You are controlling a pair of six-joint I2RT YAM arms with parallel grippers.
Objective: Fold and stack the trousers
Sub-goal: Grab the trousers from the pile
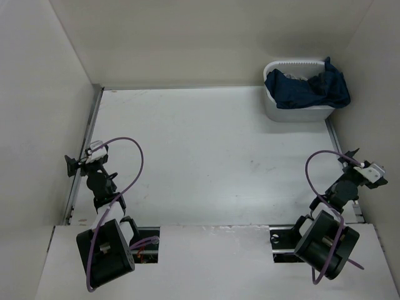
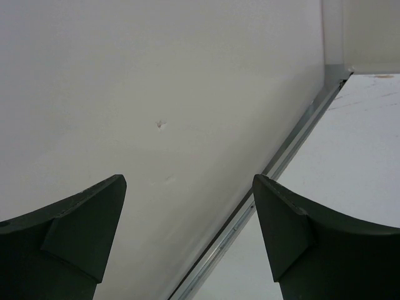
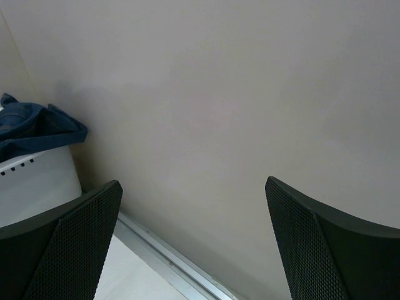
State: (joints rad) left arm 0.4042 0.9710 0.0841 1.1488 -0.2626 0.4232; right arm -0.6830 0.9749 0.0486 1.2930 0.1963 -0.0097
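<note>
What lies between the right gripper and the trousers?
Only bare table from the right gripper up to the white basket holding the trousers, as the top view shows.

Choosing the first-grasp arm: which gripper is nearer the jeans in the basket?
Right. The right gripper is at the right edge of the table, just in front of the basket holding the trousers. The left gripper is at the left edge, far across.
</note>
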